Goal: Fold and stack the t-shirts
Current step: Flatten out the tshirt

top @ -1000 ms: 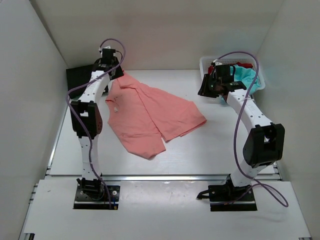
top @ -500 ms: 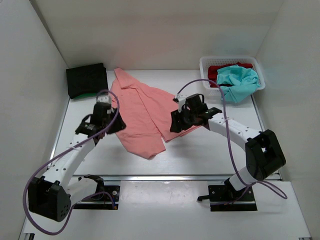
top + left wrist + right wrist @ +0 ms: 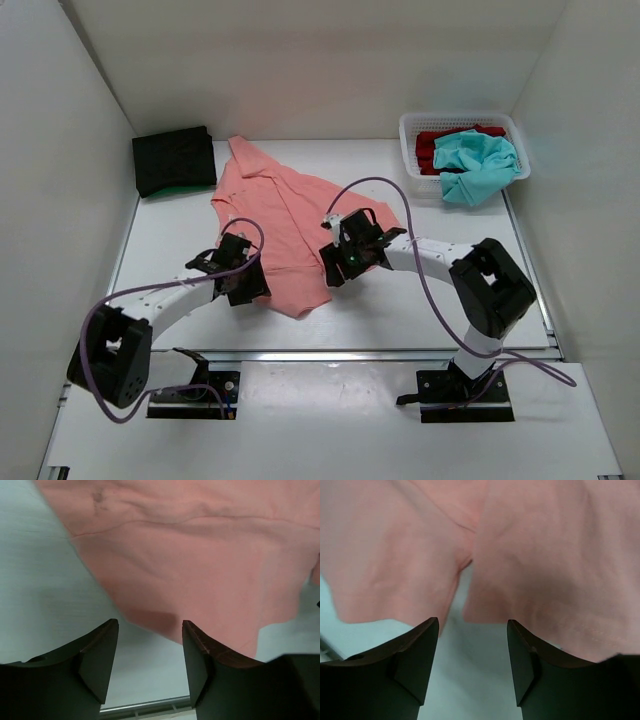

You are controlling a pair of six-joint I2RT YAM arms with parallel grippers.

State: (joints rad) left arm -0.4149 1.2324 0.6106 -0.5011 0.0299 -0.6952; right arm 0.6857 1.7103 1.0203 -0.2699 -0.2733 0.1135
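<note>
A salmon-pink t-shirt (image 3: 285, 215) lies spread out mostly flat in the middle of the table. My left gripper (image 3: 246, 287) is open and empty, low at the shirt's near left hem. In the left wrist view the gripper (image 3: 150, 652) stands just short of the pink cloth (image 3: 200, 555). My right gripper (image 3: 335, 266) is open and empty at the shirt's near right edge. In the right wrist view the gripper (image 3: 472, 657) faces a gap between two pink flaps (image 3: 545, 555). A folded black t-shirt (image 3: 174, 158) lies at the back left over a green edge (image 3: 185, 189).
A white mesh basket (image 3: 460, 117) at the back right holds a red t-shirt (image 3: 432, 142) and a teal t-shirt (image 3: 482, 160) that hangs over its front rim. White walls close in the table on the left, back and right.
Both arms swung from the back of the table down to the pink shirt's near edge. The left gripper came from the shirt's far corner, the right from the basket. The shirt looks unmoved.
</note>
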